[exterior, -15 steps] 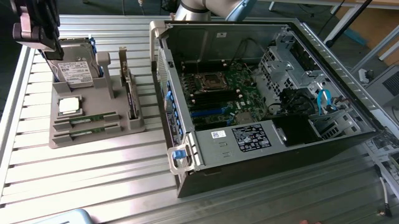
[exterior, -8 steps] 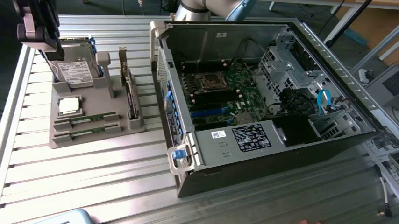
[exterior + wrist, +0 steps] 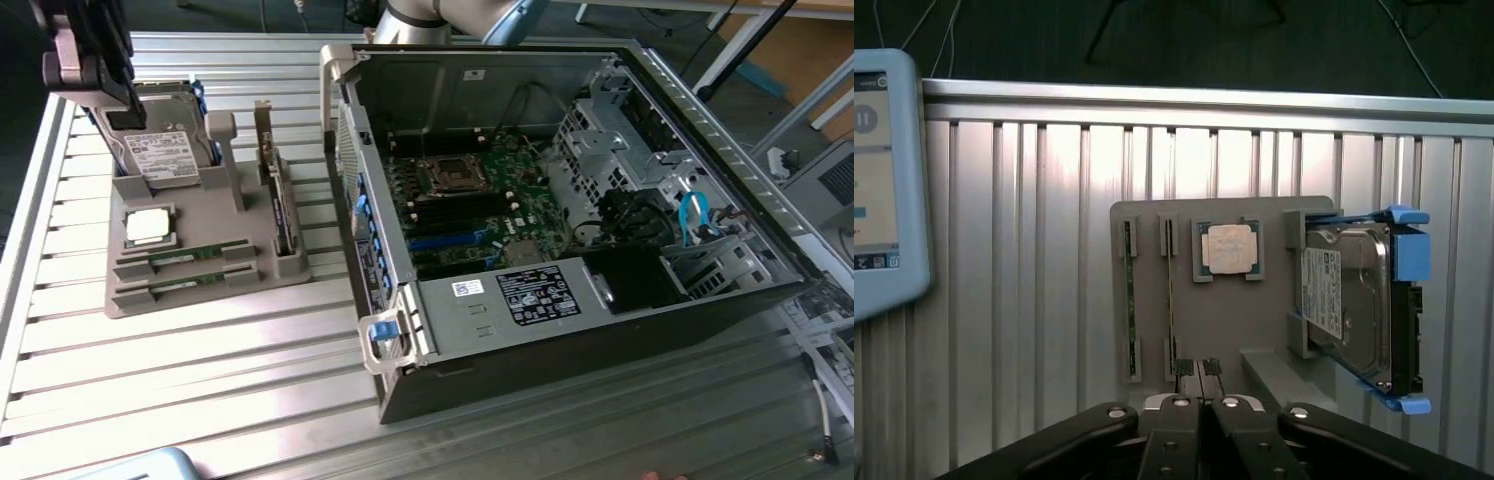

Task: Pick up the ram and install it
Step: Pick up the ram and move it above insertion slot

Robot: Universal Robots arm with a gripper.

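My gripper [image 3: 1199, 368]: pressed closed, empty, near thin green ram stick [image 3: 1171, 300]. Hazard: descending closed, I'd jab it.

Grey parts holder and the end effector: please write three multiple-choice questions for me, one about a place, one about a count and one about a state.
1. The ram sticks lie:
A) inside the computer case
B) in slots of the grey holder
C) on the bare table

2. How many ram sticks are on the holder?
A) one
B) four
C) two

3. The end effector is:
A) shut, holding nothing
B) shut on a ram stick
C) wide open

Answers:
1 B: both sticks sit side by side in the holder, next to the processor chip.
2 C: two green sticks show in the exterior view.
3 A: in the wrist view its tips meet with nothing between them.
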